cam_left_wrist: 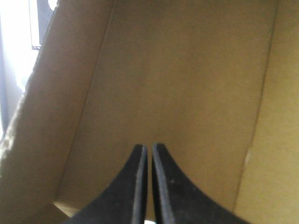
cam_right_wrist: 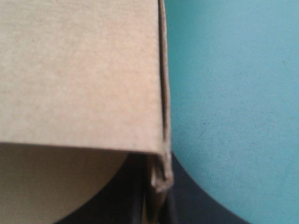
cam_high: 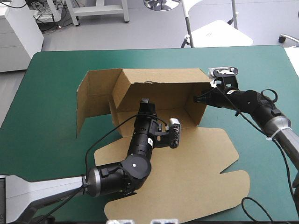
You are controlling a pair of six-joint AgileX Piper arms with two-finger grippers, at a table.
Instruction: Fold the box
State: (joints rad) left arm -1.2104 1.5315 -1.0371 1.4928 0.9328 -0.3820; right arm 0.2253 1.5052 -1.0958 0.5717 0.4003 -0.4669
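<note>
Brown cardboard box [cam_high: 154, 88], walls partly raised, stands mid-table on teal-green cover [cam_high: 56, 70]. Right wall's edge is clamped by right gripper [cam_right_wrist: 159, 186]. Left gripper [cam_left_wrist: 149, 150], fingers together and empty, is set inside. Wall should be steadied while creases are pressed.

Even overhead light covers the worktop [cam_high: 56, 65]. The box [cam_high: 159, 93] interior lies in soft shadow. In the left wrist view, strong glare washes out the gap beyond the box wall.
</note>
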